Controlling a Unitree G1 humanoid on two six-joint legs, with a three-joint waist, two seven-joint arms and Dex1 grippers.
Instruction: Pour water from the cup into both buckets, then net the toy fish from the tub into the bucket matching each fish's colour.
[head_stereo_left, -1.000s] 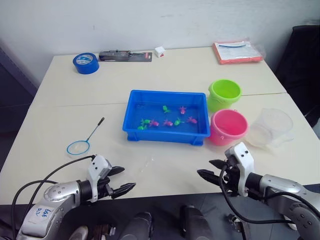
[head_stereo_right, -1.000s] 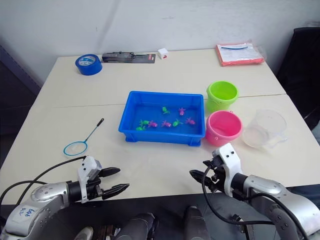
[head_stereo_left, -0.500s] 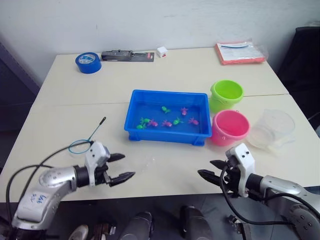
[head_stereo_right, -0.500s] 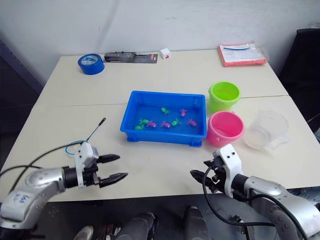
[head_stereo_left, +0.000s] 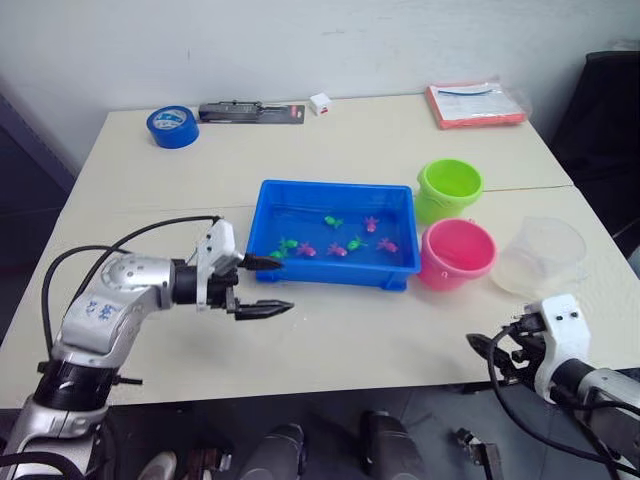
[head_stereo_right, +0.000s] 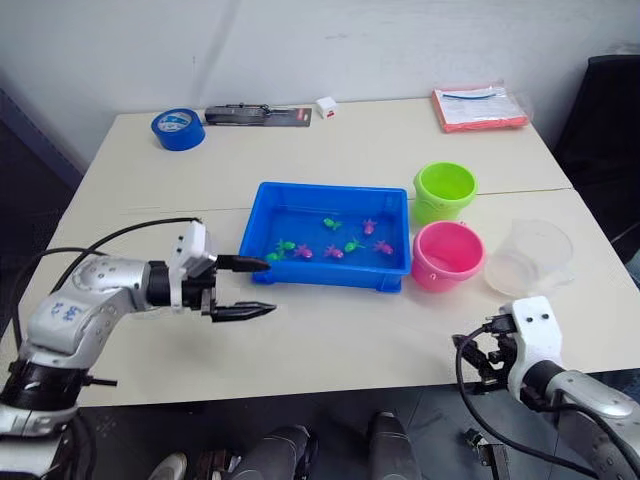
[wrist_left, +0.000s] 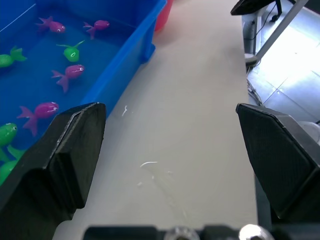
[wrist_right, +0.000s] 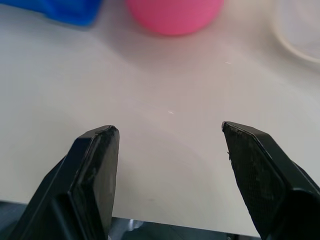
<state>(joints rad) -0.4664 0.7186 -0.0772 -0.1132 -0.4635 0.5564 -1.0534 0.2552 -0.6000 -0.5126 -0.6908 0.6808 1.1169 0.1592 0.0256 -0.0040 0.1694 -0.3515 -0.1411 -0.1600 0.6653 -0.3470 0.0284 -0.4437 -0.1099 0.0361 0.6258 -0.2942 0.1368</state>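
Left gripper (head_stereo_left: 262, 285) hovers spread wide at the tub (head_stereo_left: 300, 265) near-left corner, left of centre frame — right gripper (wrist_right: 170, 165) spread too, lower right, empty.

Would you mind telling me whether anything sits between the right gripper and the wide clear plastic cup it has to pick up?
Nothing visible does. The right gripper hangs open at the table's near edge, and only bare tabletop lies between it and the clear plastic cup. The pink bucket stands off to the cup's left.
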